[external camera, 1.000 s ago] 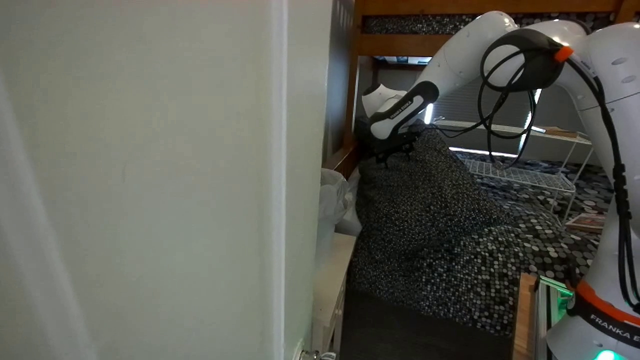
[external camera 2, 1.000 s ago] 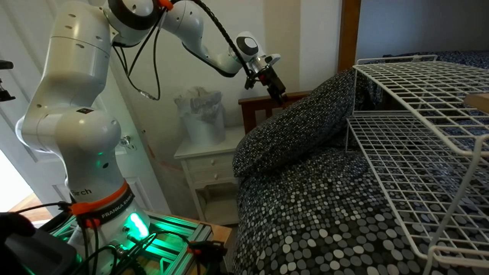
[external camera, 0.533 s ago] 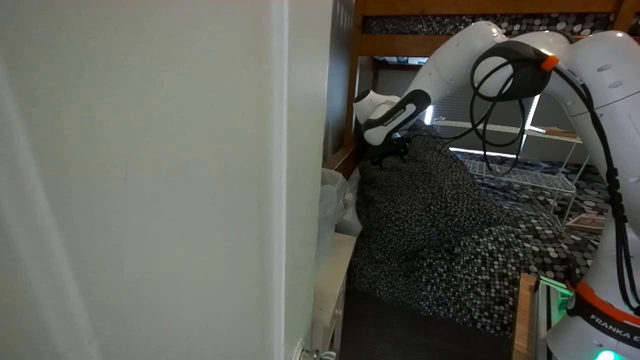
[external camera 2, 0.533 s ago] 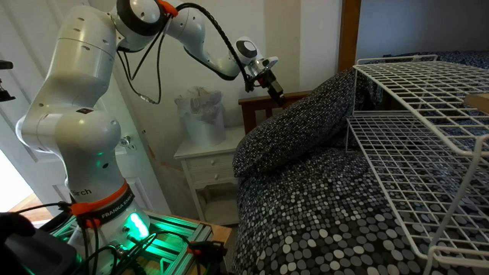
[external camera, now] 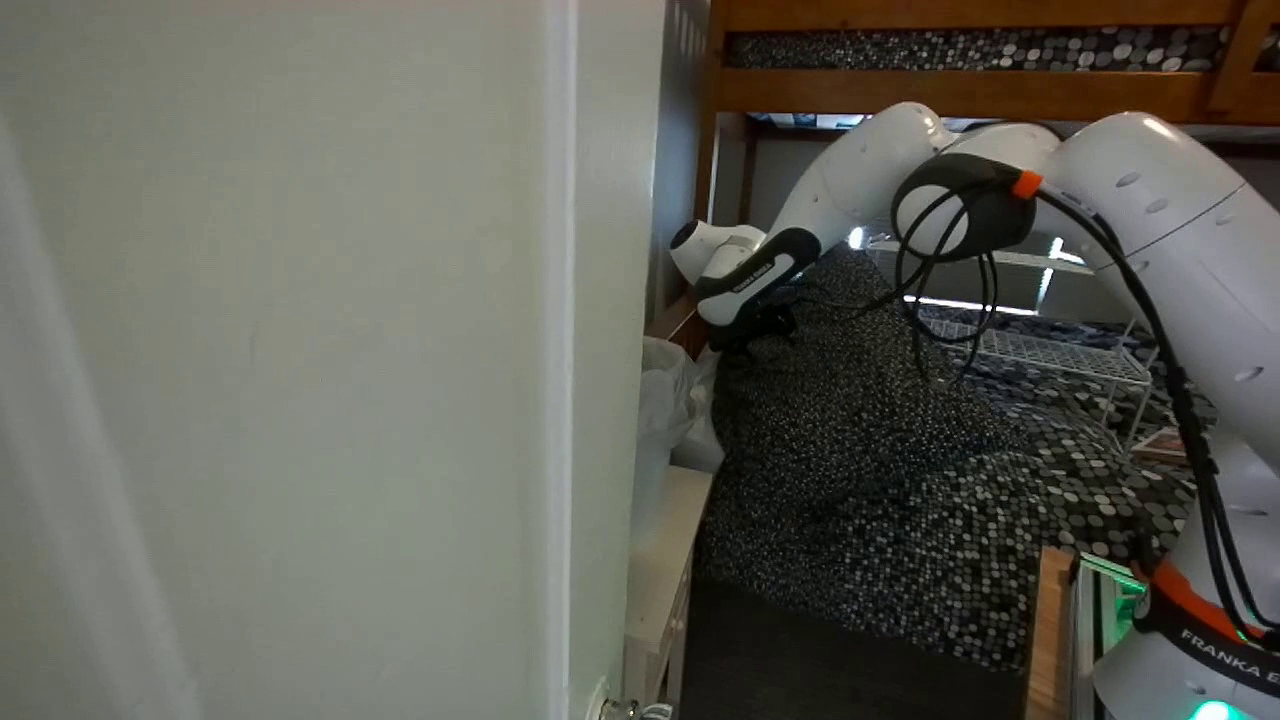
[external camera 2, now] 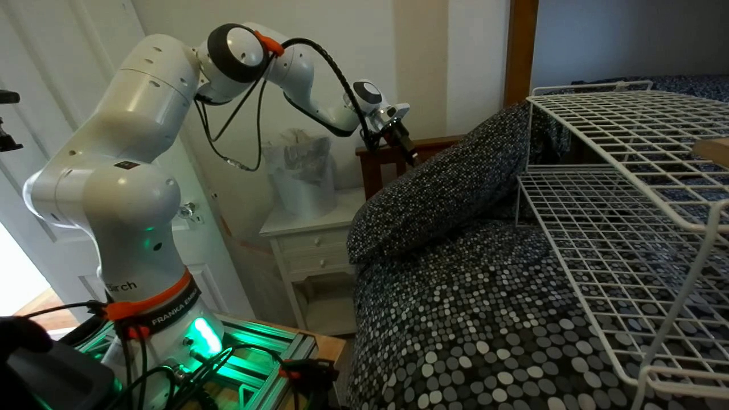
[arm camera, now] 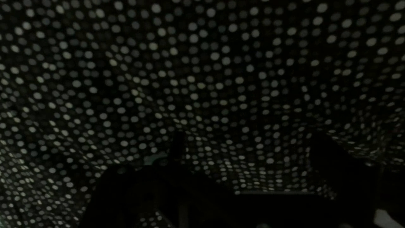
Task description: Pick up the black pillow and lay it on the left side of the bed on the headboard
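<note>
The black pillow [external camera 2: 444, 185] with fine white speckles leans at a slant on the bed [external camera 2: 490, 319], its upper end toward the back; it also shows in an exterior view [external camera: 850, 390]. The wooden headboard [external camera 2: 370, 171] stands behind it. My gripper [external camera 2: 412, 160] points down just above the pillow's upper surface near the headboard; it is dark in an exterior view [external camera: 757, 345]. In the wrist view, speckled fabric [arm camera: 196, 63] fills most of the picture. The two dark fingers stand wide apart [arm camera: 248, 141], with fabric in the gap beyond them. I cannot tell whether the fingertips touch the pillow.
A white wire rack [external camera 2: 569, 188] stands on the bed. A white nightstand [external camera 2: 310, 228] with a lined white bin [external camera 2: 304, 179] stands beside the headboard. The upper bunk's wooden rail [external camera: 950, 92] runs above the arm. A white door [external camera: 300, 350] fills an exterior view's left.
The arm has come down and reached further toward the headboard, bringing my gripper lower, close to the pillow's surface. The pillow has not visibly moved.
</note>
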Robot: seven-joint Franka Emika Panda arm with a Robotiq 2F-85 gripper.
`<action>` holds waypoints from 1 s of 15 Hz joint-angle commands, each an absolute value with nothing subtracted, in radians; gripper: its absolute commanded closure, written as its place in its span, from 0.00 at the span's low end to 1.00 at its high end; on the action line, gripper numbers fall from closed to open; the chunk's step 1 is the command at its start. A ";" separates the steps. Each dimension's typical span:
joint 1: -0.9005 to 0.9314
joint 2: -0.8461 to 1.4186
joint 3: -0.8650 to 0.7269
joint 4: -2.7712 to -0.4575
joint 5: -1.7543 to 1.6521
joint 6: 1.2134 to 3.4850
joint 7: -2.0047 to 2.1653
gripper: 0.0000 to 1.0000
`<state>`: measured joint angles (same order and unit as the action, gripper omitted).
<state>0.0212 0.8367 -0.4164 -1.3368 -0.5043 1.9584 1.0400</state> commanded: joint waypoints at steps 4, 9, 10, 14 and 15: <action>-0.035 1.035 -0.416 -1.096 -0.507 1.895 1.034 0.00; -0.075 1.132 -0.417 -0.954 -0.487 1.752 1.016 0.50; -0.081 1.145 -0.415 -0.929 -0.484 1.725 1.009 0.58; -0.101 1.175 -0.407 -0.832 -0.469 1.637 1.004 0.85; -0.108 1.178 -0.403 -0.809 -0.461 1.622 1.001 0.94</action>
<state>-0.0710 1.1319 -0.4149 -0.9146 -0.4913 1.6957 1.0294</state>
